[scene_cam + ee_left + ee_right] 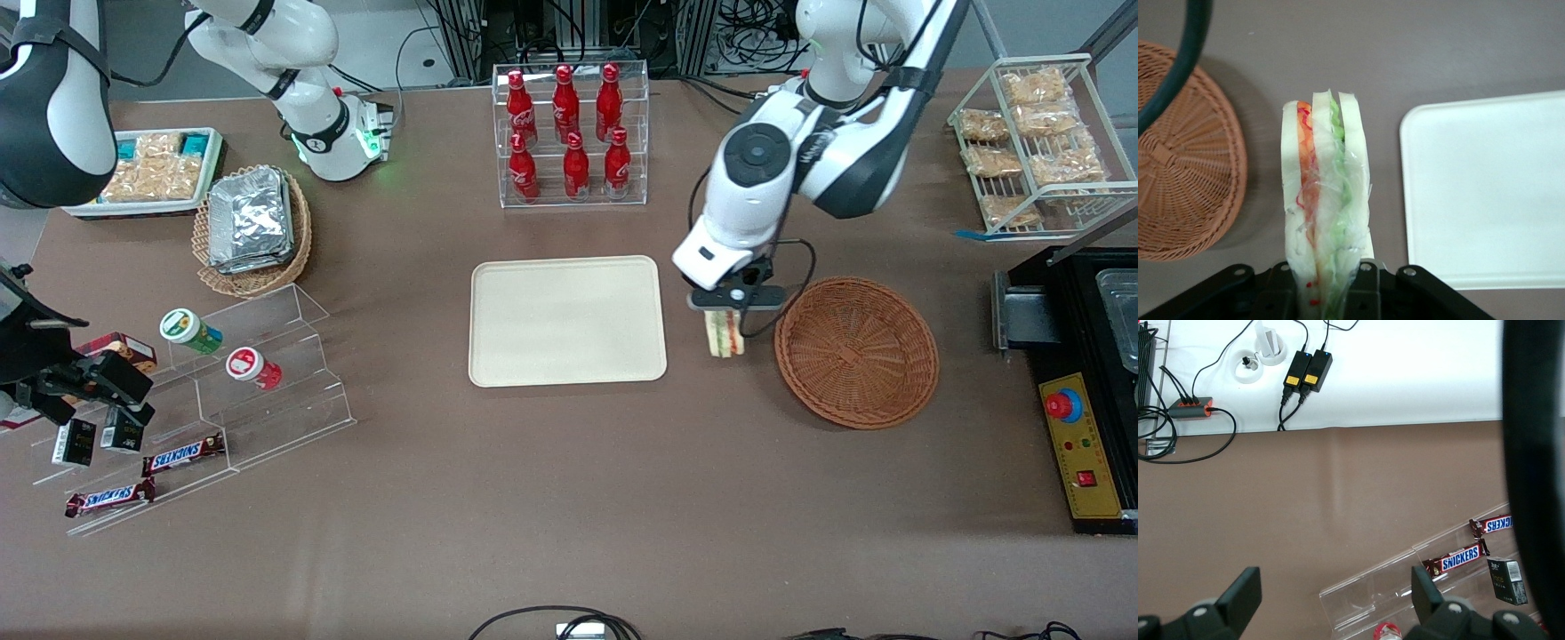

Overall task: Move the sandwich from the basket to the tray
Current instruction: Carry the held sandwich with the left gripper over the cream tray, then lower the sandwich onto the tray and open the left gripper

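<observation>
Sandwich [1326, 200], clear-wrapped with orange and green filling, seemingly upright, pinched in the tool [1328, 283].

**SNICKERS the only word on show**

"SNICKERS" reads clearly on two brown bars [182, 454] [110, 498] lying on the clear acrylic stand [267, 373], and again on a bar [1457, 559] in the right wrist view. The red bottles [566, 129] carry white script too small to read.
</observation>
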Robot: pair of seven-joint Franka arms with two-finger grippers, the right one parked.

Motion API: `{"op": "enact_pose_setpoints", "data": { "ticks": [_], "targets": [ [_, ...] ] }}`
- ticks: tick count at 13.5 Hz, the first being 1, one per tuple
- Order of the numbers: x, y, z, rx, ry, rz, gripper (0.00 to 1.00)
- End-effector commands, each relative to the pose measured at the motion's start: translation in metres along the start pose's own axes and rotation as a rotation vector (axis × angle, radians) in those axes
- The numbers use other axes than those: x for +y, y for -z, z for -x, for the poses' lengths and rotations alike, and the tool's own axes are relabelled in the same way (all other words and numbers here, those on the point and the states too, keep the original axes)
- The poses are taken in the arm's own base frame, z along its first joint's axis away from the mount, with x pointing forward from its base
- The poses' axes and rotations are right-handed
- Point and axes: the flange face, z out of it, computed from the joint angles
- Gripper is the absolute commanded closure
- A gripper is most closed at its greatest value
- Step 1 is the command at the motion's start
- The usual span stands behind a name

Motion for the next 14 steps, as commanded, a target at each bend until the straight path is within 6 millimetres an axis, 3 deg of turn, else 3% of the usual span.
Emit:
{"op": "enact_pose_setpoints", "data": {
  "ticks": [1,3,6,10,14],
  "targets": [
    [0.046,-0.007,-0.008,0.017,-0.005,-0.013,0.97],
    [0.089,-0.018,-0.003,0.024,-0.004,-0.012,0.98],
    [0.127,-0.045,0.000,0.014,-0.010,-0.022,0.98],
    [0.158,-0.074,0.011,-0.029,-0.057,-0.012,0.97],
    [0.172,-0.104,0.025,-0.074,-0.064,-0.023,0.95]
  ]
}}
